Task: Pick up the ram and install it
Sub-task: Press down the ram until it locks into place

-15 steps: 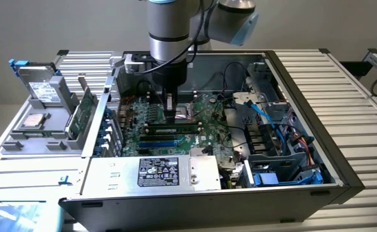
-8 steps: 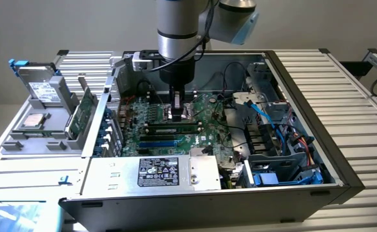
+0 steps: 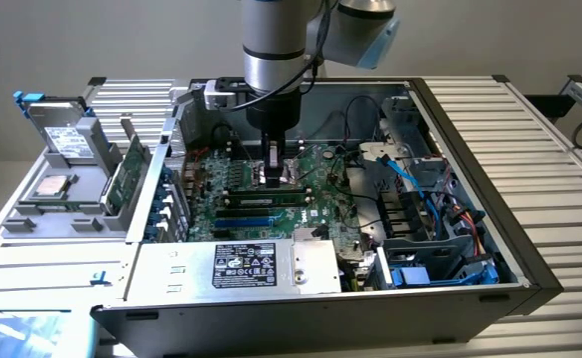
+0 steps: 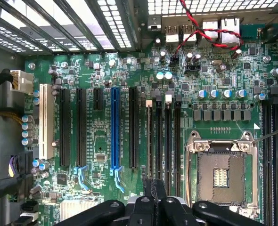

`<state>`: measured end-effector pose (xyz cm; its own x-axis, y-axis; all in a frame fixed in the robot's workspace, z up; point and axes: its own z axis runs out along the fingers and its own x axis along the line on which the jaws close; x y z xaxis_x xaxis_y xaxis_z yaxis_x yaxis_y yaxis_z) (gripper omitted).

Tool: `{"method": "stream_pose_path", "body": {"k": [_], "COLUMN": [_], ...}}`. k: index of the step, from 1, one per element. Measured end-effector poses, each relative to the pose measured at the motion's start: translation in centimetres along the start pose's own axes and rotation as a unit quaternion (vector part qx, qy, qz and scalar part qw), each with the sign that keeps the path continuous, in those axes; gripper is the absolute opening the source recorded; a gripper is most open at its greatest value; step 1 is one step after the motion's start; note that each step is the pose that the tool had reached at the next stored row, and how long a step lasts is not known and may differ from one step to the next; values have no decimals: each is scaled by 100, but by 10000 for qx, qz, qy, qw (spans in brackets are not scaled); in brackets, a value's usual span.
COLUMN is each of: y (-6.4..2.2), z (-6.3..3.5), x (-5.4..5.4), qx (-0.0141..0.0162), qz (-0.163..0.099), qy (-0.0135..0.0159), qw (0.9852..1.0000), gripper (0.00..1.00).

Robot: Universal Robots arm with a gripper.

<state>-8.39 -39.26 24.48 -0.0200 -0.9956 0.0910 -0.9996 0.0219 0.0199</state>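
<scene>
Exterior view first, from its left: a grey parts tray [image 3: 72, 212] sits on the slatted table [image 3: 539, 134], holding a hard drive [image 3: 60, 138], a square processor chip [image 3: 50, 186] and a broad green expansion card [image 3: 127, 175] standing on edge. Just beside the tray is the open computer case [image 3: 311, 317], lying on its side. A silver power supply [image 3: 236, 267] with a black label sits at its near edge, and the green motherboard [image 3: 320, 186] lies behind it.

The robot arm [image 3: 273, 52] drops straight down into the case, and its gripper [image 3: 273, 179] hangs low over the board with its fingers pressed together and nothing visibly held between them. The ram [image 3: 266, 200] stands on edge lengthwise along the memory slots, just on the near side of the fingertips, its labelled face toward the power supply. From here I cannot tell whether the fingers touch it. A blue slot runs parallel just nearer the power supply. Towards the exterior view's right, blue cables [image 3: 410, 179] loop past the drive bays.

Looking down from the wrist camera, a white slot [image 4: 45, 120] comes first, then black expansion slots [image 4: 65, 127], a long blue slot [image 4: 114, 127], four narrow memory slots [image 4: 163, 136] and the bare processor socket [image 4: 221, 172]. A red and black wire [image 4: 200, 28] snakes across the board's far edge. The closed gripper [image 4: 153, 186] sits over the end of the memory slots.
</scene>
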Motion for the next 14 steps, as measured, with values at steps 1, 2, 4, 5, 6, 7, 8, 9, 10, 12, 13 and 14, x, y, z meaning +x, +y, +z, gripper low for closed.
{"method": "stream_pose_path", "body": {"k": [1, 2, 4, 5, 6, 7, 8, 9, 10, 12, 13, 14], "y": [0, 0, -1, 0, 0, 0, 0, -1, -1, 0, 0, -1], "z": [0, 0, -1, -1, -1, -1, 0, 0, 0, 1, 1, 2], "x": [0, 0, 0, 0, 0, 1, 0, 0, 0, 0, 0, 0], "qx": [0, 0, -7, -13, -20, -27, -33, -40, -47, -61, -69, -77], "qz": [0, 1, 74, 137, 206, 284, 359, 432, 512, 670, 757, 839], "qy": [0, 0, -1, -2, -3, -5, -7, -8, -10, -13, -15, -16], "qw": [10000, 10000, 10000, 9999, 9998, 9996, 9993, 9991, 9987, 9977, 9971, 9964], "gripper": [12, 12, 12, 12, 12, 12, 12, 12, 12, 12, 12, 12]}}
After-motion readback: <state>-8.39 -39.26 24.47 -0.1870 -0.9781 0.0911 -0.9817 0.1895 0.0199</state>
